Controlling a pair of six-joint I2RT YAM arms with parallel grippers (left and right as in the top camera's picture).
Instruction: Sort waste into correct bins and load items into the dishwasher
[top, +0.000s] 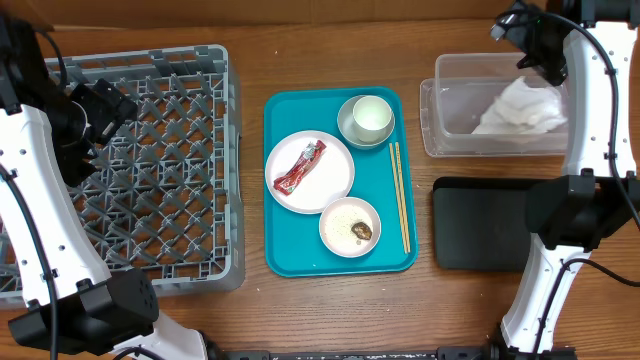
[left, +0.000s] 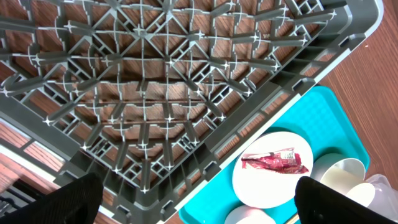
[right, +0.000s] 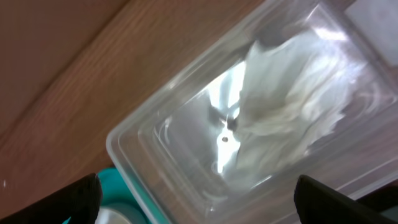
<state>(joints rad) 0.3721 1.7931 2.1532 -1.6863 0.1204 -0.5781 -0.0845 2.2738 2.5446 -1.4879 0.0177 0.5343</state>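
My left arm reaches over the grey rack (top: 232, 150), left pincer (top: 100, 108) spread wide and holding nothing. Just beside the rack sits the teal tray (top: 290, 255). My right arm bends over the clear tub (top: 440, 140), right pincer (top: 535, 40) released too, fingers far apart above the crumpled napkin (top: 520, 108) lying inside. On the tray, the plate (top: 335, 190) carries the red wrapper (top: 300, 166), its length running diagonally, its print too small to read. The chopsticks (top: 399, 195) lie side by side along the tray's right edge, running near to far.

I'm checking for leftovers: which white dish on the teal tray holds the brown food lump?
The small bowl lowest in the overhead view. The plate carries a red wrapper, and the far bowl holds a cup.
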